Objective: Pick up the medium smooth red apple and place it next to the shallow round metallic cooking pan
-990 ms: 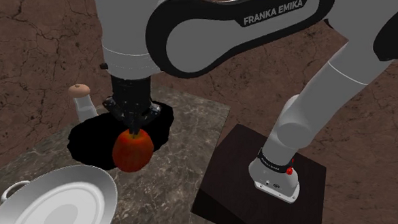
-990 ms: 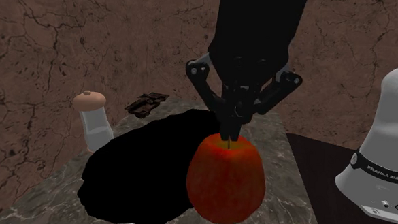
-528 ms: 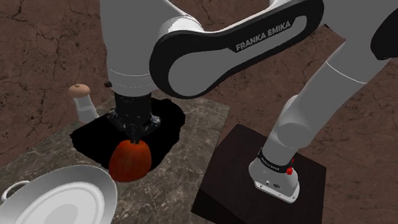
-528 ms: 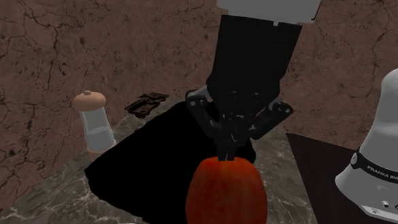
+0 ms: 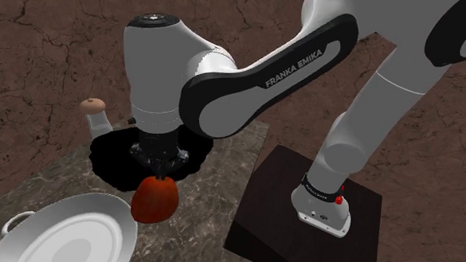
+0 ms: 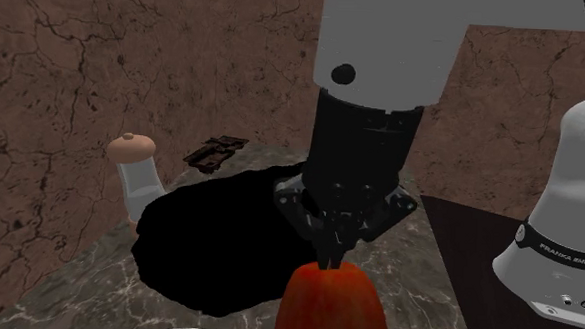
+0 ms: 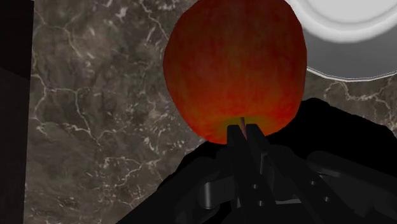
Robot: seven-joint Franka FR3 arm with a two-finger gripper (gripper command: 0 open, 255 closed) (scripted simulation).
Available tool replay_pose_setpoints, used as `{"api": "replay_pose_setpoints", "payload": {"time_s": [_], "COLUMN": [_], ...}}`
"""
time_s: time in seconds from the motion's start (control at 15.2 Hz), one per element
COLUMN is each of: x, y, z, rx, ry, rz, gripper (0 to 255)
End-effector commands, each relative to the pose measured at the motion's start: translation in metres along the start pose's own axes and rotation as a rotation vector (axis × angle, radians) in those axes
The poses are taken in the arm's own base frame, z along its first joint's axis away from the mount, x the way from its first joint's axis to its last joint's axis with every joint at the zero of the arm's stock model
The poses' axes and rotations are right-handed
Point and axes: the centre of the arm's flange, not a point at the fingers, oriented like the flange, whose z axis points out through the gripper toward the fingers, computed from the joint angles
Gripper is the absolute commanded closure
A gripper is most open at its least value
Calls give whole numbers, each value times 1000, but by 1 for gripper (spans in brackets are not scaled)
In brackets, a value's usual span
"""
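A red apple [image 5: 155,199] hangs by its stem from my black gripper [image 5: 162,173], whose fingers are shut on the stem. It is low over the marble table [image 5: 217,167], right beside the rim of the shallow round silvery pan [image 5: 64,244] at the shoulder view's lower left. The second exterior view has the apple [image 6: 331,305] at the bottom edge, under the gripper [image 6: 329,258]. In the wrist view the apple [image 7: 235,63] sits just ahead of the gripper [image 7: 243,130], with the pan [image 7: 347,32] close behind it. I cannot tell whether the apple touches the table.
A white shaker with a tan cap [image 5: 97,119] stands at the table's far corner, also seen as the shaker [image 6: 138,175]. A small dark flat object [image 6: 214,152] lies behind it. A black shadow patch [image 6: 218,241] covers the table under the arm. The dark stand [image 5: 278,220] adjoins the table.
The gripper has come down with the apple and shifted toward the pan; the apple now sits lower and closer to the pan's rim.
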Motion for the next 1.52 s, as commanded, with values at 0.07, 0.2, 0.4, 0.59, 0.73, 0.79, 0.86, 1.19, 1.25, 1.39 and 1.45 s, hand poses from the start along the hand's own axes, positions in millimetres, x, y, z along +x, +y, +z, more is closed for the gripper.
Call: {"api": "replay_pose_setpoints", "payload": {"time_s": [0.07,0.2,0.4,0.59,0.73,0.79,0.86,1.19,1.25,1.39,1.45], "x": [0,0,0,0,1,1,1,0,0,0,0], "y": [2,2,2,2,2,2,2,2,2,2,2], "z": [18,18,18,18,18,18,18,-22,-32,-32,-32], "rx": [1,1,1,1,1,1,1,1,1,1,1], "ry": [0,0,0,0,0,0,0,0,0,0,0], "rz": [1,1,1,1,1,1,1,1,1,1,1], "gripper": [255,255,255,255,0,0,0,0,0,0,0]}}
